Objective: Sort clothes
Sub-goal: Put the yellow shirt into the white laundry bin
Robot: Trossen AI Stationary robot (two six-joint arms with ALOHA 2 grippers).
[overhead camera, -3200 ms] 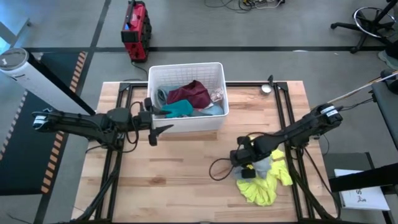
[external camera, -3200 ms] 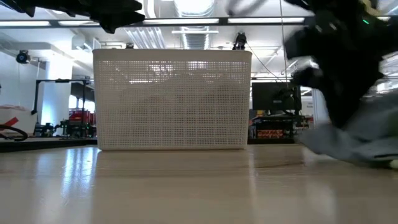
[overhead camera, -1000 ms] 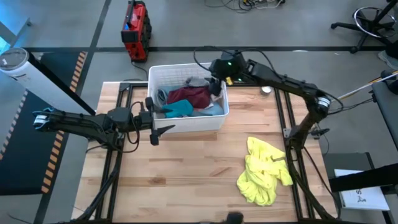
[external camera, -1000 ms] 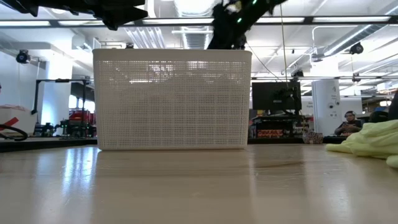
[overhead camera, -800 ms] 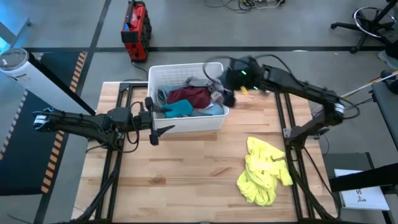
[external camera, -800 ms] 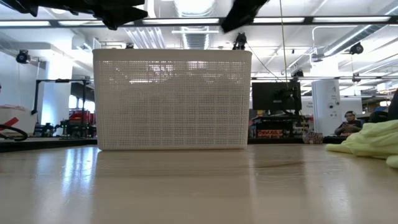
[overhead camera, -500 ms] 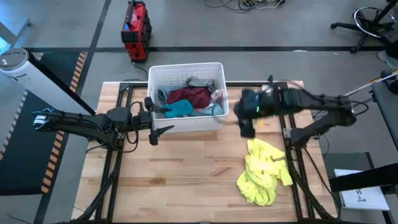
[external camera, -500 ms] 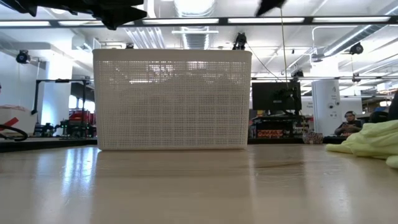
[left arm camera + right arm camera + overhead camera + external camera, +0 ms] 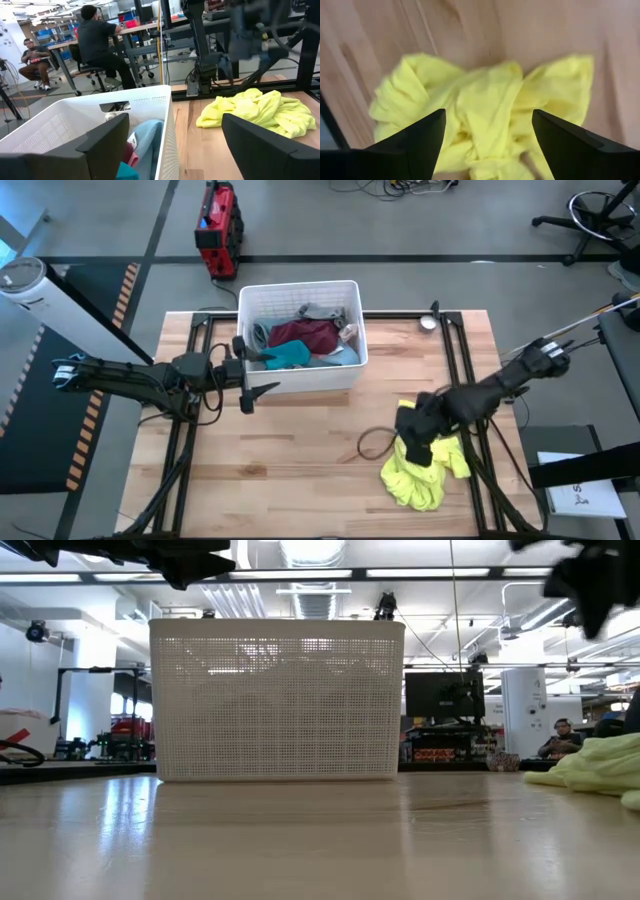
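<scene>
A white plastic basket (image 9: 352,370) stands at the table's far middle, also seen in the low view (image 9: 277,700). In it lie clothes: a maroon one (image 9: 305,332), a teal one (image 9: 290,356), a grey one (image 9: 318,311) and a light blue one (image 9: 347,356). A bright yellow garment (image 9: 428,475) lies crumpled on the table at the near right (image 9: 485,110). My right gripper (image 9: 487,142) hangs open just above it, pointing down, touching nothing. My left gripper (image 9: 268,372) stands open and level at the basket's near left corner (image 9: 175,145).
A black cable loop (image 9: 372,445) hangs from my right gripper, left of the yellow garment. A small round metal piece (image 9: 428,323) sits at the far right. Bare wood lies in the near left and middle. People sit in the room beyond (image 9: 97,40).
My right gripper has swung from over the basket's far right corner toward the table's near right edge, sinking and tipping to point down, and now hangs over the yellow garment. The clothes and the basket have kept still.
</scene>
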